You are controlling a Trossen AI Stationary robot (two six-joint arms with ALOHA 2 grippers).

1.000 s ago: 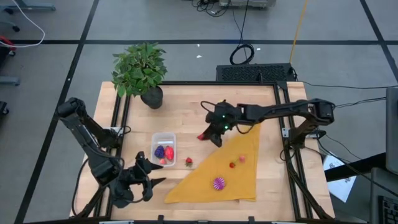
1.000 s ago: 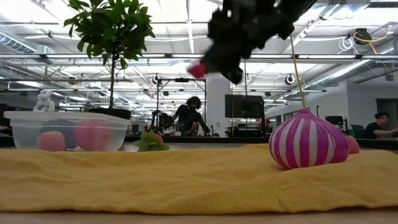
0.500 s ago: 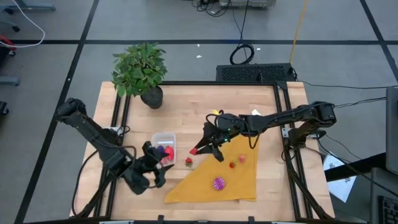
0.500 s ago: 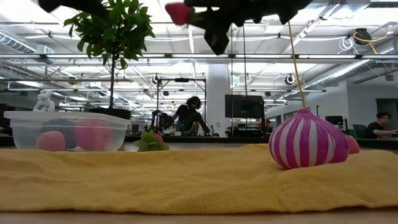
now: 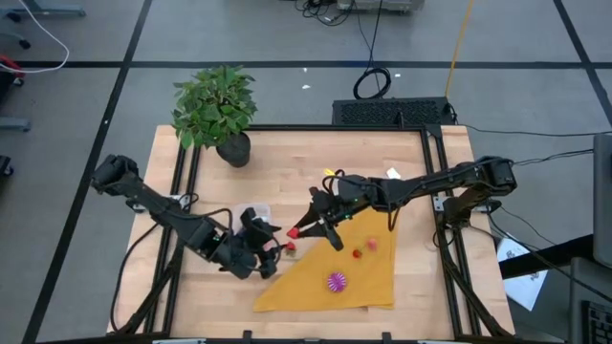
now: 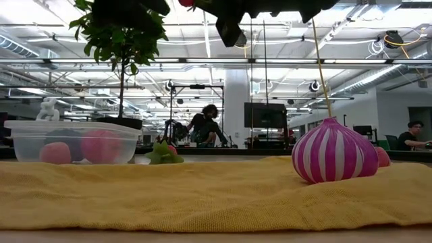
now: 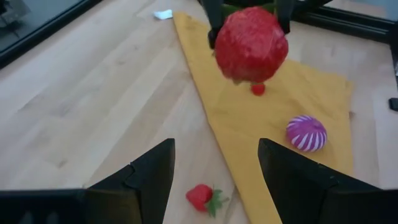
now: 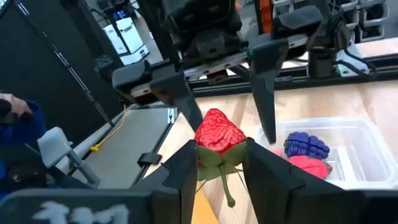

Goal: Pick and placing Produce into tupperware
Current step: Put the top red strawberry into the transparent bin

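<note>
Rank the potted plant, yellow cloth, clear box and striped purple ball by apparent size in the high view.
1. yellow cloth, clearly the largest.
2. potted plant.
3. clear box, though the left gripper covers much of it, so its full outline is unsure.
4. striped purple ball, smallest.

Left gripper (image 5: 269, 250) spread open, facing right gripper (image 5: 295, 230), clamped tight, both raised mid-table.
</note>
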